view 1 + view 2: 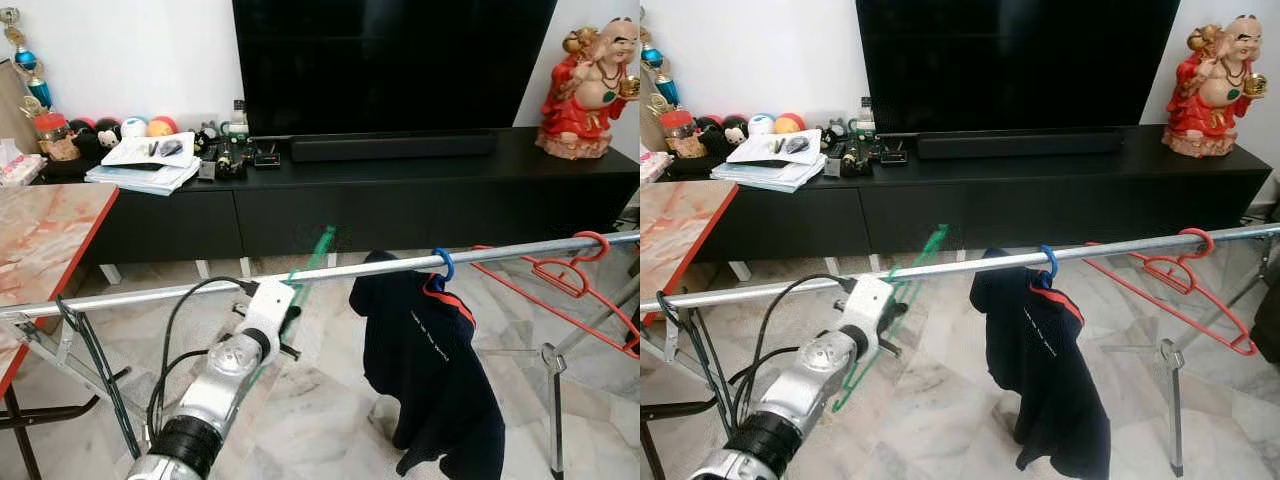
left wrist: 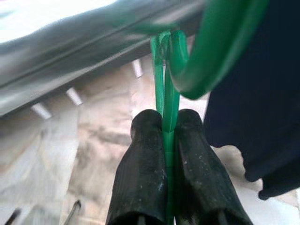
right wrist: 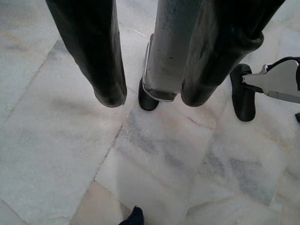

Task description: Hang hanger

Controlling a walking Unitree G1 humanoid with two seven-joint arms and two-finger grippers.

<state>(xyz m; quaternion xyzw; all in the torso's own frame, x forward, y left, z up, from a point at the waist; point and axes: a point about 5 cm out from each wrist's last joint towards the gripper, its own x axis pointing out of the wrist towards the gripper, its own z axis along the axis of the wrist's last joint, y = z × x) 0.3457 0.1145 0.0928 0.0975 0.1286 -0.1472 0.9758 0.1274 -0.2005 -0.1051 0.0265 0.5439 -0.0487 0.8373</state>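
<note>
L gripper (image 2: 169, 133): fingers (image 2: 143, 173) pressed together on the neck of the green hanger (image 2: 165, 93), thin green strip pinched between the two black pads. Wrist view shows the hanger hook curving up next to the metal rail (image 1: 150, 292); whether the hook is touching or seated on the rail cannot be told. In the head views the L arm (image 1: 230, 365) reaches up and forward from near-left, w/ its white wrist block just under the rail, and the green hanger (image 1: 902, 290) slants from near the wrist up across the rail toward the far side.

R gripper (image 3: 152, 96): fingers apart, nothing between them, pointing down at the marble floor (image 3: 61, 154); a grey upright post and black feet of the rack base lie below it.

Rail runs left-right across the scene, approx. level, on a folding metal frame. Hung on it, right of the green hanger: a dark garment (image 1: 430, 370) on a blue hook (image 1: 444, 263); further right, a red hanger (image 1: 575, 275), bare.

Far side: black TV console (image 1: 400, 195) w/ TV (image 1: 390, 60) and soundbar, red figurine (image 1: 590, 85) at far right, books and small items at far left. Marble-top table (image 1: 40, 235) w/ red edge at left.
</note>
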